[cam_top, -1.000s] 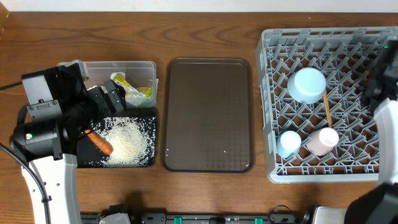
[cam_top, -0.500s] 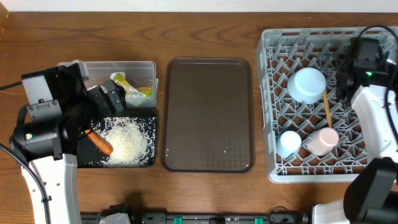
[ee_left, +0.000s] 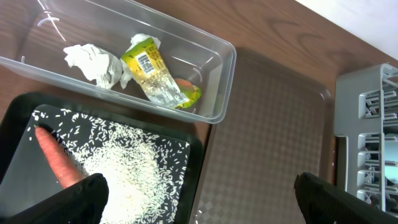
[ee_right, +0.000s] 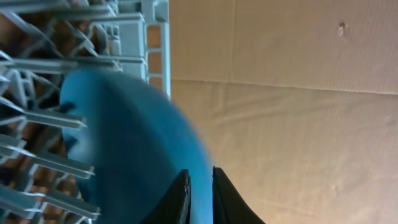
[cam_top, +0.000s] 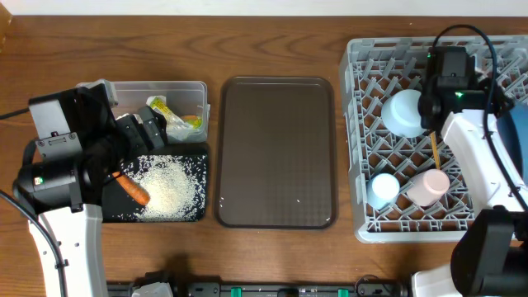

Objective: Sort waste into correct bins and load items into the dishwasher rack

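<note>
My left gripper is open and empty, above where the black tray meets the clear tub. The tray holds loose rice and an orange carrot. The clear tub holds crumpled white paper and the yellow-green wrapper. My right gripper is opening to let go of the blue plate, which stands in the grey rack. In the overhead view the right wrist hides its fingers. The rack holds a white-blue bowl, a light blue cup, a pink cup and a chopstick.
The dark brown serving tray lies between the bins and the rack. The black tray and clear tub sit at the left under my left arm. A tan wall fills the right of the right wrist view.
My right arm has swung left along the rack's far side, from the right edge to above the bowl. The left arm and the bins are unchanged.
</note>
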